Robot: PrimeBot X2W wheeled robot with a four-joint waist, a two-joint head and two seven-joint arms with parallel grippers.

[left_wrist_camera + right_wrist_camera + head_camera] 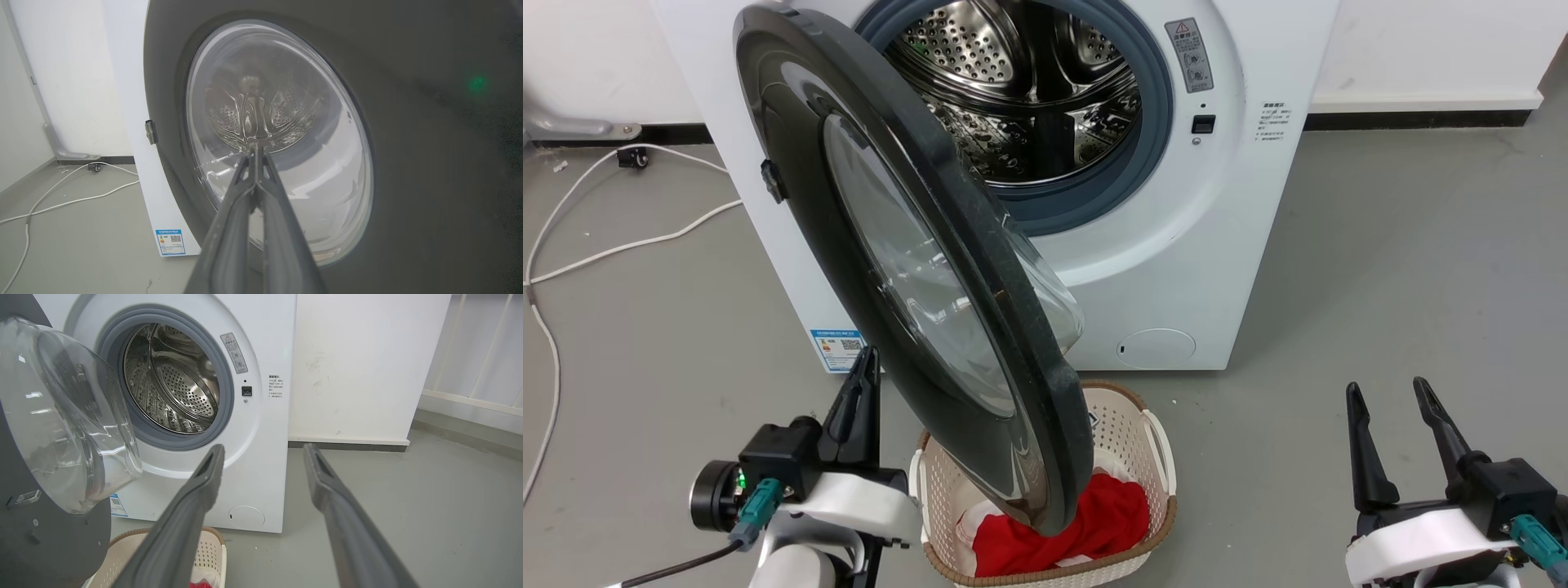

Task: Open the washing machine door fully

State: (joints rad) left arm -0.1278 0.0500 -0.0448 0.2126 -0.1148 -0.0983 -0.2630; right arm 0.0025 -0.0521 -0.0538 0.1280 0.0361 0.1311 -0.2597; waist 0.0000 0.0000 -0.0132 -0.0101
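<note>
So far: you have the large round glossy black washing machine door with its bulging clear glass window [915,269] swung well away from the white boxy front-loading washing machine [1176,245], and the perforated steel drum [1029,90] is in plain sight.
Left to do: the door looks roughly half open, so I judge the rest of the swing toward its hinge side remains.
Door's place: straight ahead of your left pincer [869,359], outer face toward it, and well off to the left of your right pincer [1388,388].
Left pincer: fingers pressed together with nothing between them. The left wrist view has them aimed at the glass window from close up, but you cannot tell whether they touch it.
Left arm pose: low, with the fingers pointing up and forward beside the door's lower outer edge.
Right pincer: fingers spread apart and empty, held low, aimed at the machine's front to the right of the opening.
Between the pincers: a cream perforated plastic laundry basket [1131,433] holding red cloth [1094,523] sits under the door's lower rim, nearer your left pincer.
</note>
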